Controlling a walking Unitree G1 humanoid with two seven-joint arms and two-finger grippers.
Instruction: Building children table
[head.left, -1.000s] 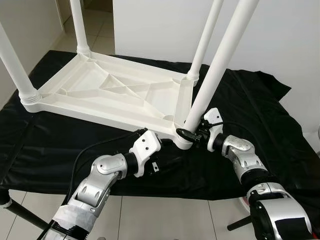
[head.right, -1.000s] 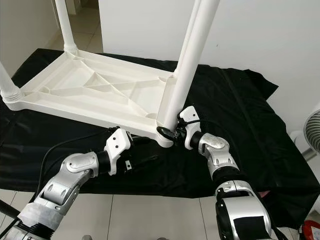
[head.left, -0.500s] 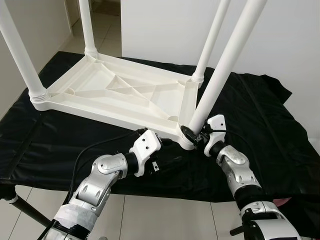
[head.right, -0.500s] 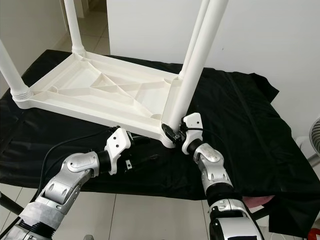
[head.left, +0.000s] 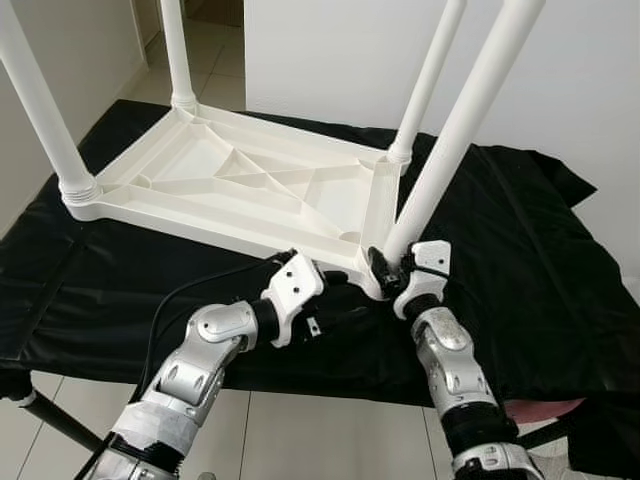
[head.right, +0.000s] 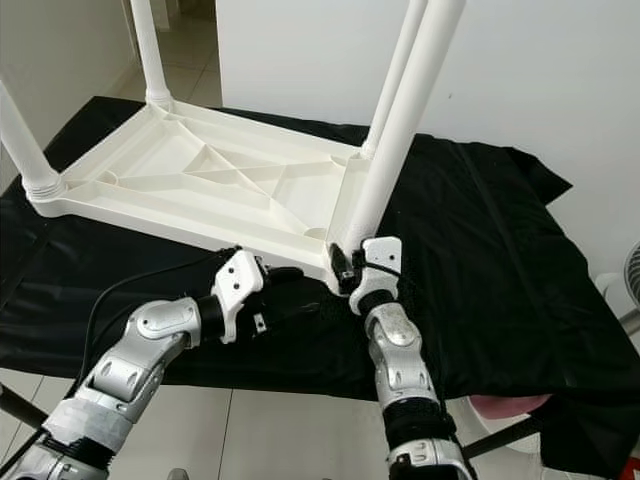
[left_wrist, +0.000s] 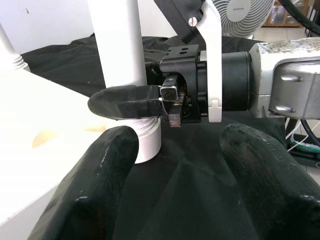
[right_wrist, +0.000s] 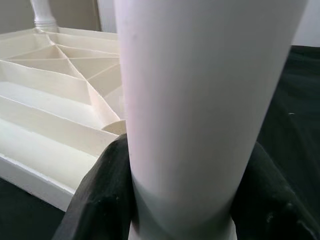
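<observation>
The white children's table (head.left: 230, 190) lies upside down on a black cloth (head.left: 520, 260), with its legs pointing up. My right gripper (head.left: 384, 268) is shut on the base of the near right leg (head.left: 455, 130), at the table's front corner. In the right wrist view the leg (right_wrist: 195, 100) sits between the two black fingers (right_wrist: 100, 195). My left gripper (head.left: 335, 295) is open, low beside the same corner. Its fingers (left_wrist: 95, 185) stand wide apart and hold nothing. They point at the right gripper's finger (left_wrist: 127, 102) on the leg.
Three other legs stand at the near left (head.left: 40, 110), far left (head.left: 175, 50) and far right (head.left: 430, 70) corners. A white wall (head.left: 330, 50) rises close behind the table. The cloth's front edge (head.left: 330, 378) hangs over tiled floor (head.left: 300, 440). A fan (left_wrist: 245, 10) stands off to the right.
My right forearm has swung in from the right to nearly straight below the leg's base, still holding the leg. The left gripper has hardly moved. The camera shifted slightly.
</observation>
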